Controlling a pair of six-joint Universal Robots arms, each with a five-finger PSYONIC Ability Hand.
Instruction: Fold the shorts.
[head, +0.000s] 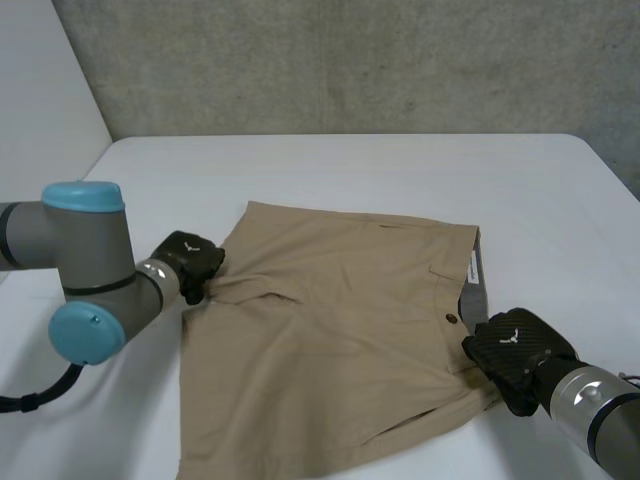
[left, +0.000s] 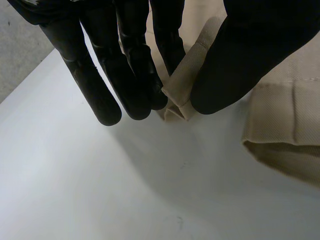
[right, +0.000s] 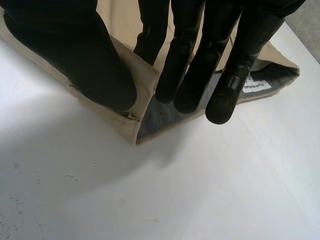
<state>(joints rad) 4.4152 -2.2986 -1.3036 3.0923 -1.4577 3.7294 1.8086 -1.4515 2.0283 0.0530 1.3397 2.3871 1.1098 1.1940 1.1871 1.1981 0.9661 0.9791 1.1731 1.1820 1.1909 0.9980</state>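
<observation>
The tan shorts (head: 340, 330) lie spread flat on the white table (head: 350, 170), with the waistband and its grey lining (head: 474, 275) toward the right. My left hand (head: 190, 262) is at the shorts' left edge. In the left wrist view the thumb (left: 235, 60) and fingers (left: 125, 65) pinch a small fold of the tan cloth (left: 181, 92), which is lifted just off the table. My right hand (head: 515, 350) is at the near corner of the waistband. There its thumb (right: 75, 50) presses the outside of the cloth (right: 141, 80) against fingers (right: 185, 75) lying on the grey lining (right: 155, 117).
A white label (right: 257, 85) is sewn inside the waistband. A brown button (head: 451, 319) sits near the right hand. Bare white table surrounds the shorts on all sides, and a grey concrete wall (head: 350, 60) rises behind the far edge.
</observation>
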